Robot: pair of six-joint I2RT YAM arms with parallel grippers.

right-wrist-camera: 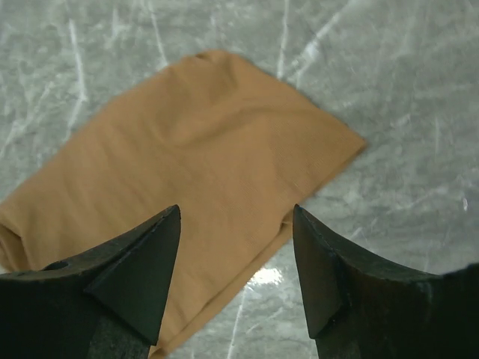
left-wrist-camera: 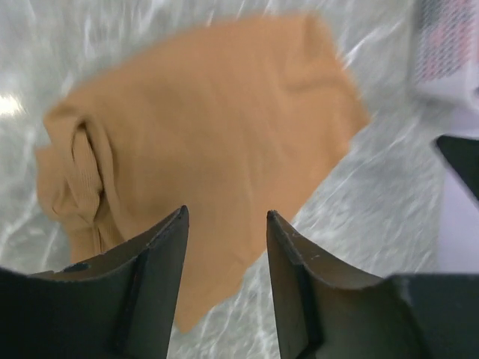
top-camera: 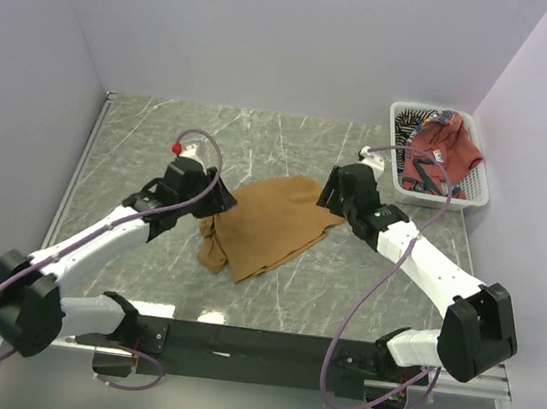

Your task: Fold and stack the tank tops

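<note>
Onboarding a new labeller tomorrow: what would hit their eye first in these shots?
The mustard-tan tank top lies roughly folded in the middle of the grey marbled table, between the two arms. The left gripper and the right gripper both hang over it with jaws apart, holding nothing. In the far right corner, a white basket holds a brick-red top.

Tank top (top-camera: 271, 226) centre, basket (top-camera: 433, 199) back right

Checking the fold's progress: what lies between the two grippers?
The mustard-tan tank top lies on the table between the left gripper and right gripper; the top view shows it.
</note>
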